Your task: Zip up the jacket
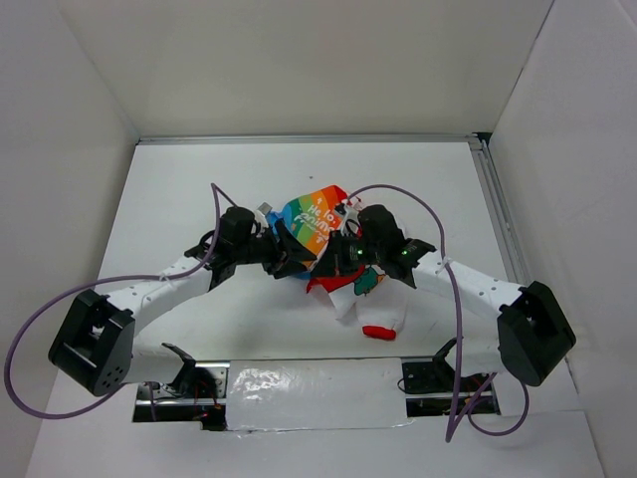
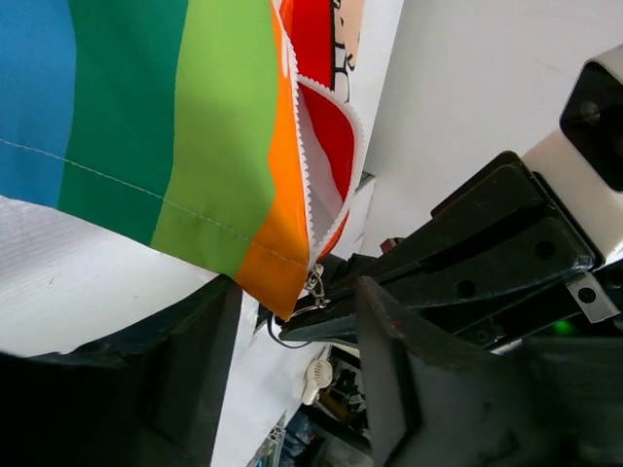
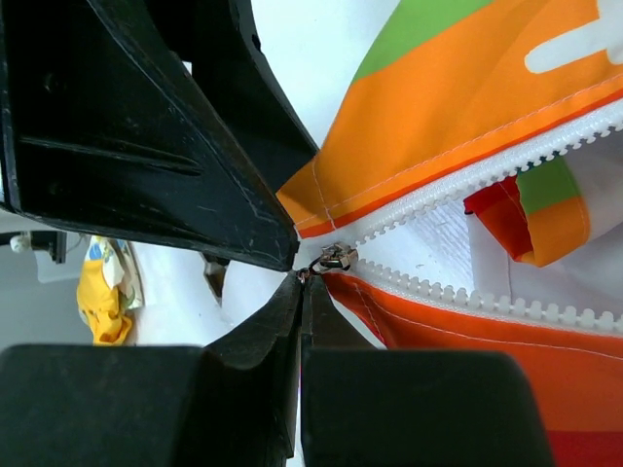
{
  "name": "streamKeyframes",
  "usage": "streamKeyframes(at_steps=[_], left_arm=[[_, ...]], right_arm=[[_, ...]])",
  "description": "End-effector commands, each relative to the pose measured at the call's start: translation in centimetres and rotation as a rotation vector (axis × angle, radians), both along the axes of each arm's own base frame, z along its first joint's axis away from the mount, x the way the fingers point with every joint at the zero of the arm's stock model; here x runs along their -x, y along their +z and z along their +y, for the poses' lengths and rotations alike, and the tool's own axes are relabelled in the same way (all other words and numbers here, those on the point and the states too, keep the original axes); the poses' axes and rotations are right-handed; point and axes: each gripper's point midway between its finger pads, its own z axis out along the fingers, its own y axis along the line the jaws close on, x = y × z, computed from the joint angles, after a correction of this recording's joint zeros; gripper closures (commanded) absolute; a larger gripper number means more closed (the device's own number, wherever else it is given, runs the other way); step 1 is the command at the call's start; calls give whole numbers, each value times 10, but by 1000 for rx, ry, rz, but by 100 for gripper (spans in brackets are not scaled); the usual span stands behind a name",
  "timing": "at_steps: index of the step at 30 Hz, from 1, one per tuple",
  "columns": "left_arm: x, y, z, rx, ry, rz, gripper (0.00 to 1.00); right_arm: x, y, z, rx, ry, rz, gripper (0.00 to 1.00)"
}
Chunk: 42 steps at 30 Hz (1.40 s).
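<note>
Presently the jacket [image 1: 317, 224] is bunched at the middle of the surface [image 1: 189, 179], with its zipper unclosed. The right tool [image 3: 304, 280] is clamped shut on the zipper pull [image 3: 329, 261], while the left tool [image 2: 295, 316] stands open with the orange hem corner [image 2: 268, 272] between its fingers. That corner should be gripped and held taut before the pull is drawn along the teeth [image 3: 467, 297]. Both arms are reached inward, with the wrists facing each other closely.

Matt cloth jacket [image 2: 175, 126], metal zipper pull [image 3: 336, 258]
</note>
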Motion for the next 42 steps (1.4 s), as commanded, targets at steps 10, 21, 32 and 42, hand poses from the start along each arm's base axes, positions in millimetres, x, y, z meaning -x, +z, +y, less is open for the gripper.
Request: streamKeyframes(at_steps=[10,21,32,42], left_arm=[[-5,16,-9,34,-7,-43,88],[2,7,0,-45,-6,-147,100],[22,-10,7,-142,-68,-227,100],[55,-27,29,-232,-88,-183,100]], right_arm=[[3,11,4,-13,54,-49,100],[-25,34,-11,51,-35,-93,100],[-51,4,-34,336,-138,-24,100],[-142,-10,-87,614,-539,-126,100]])
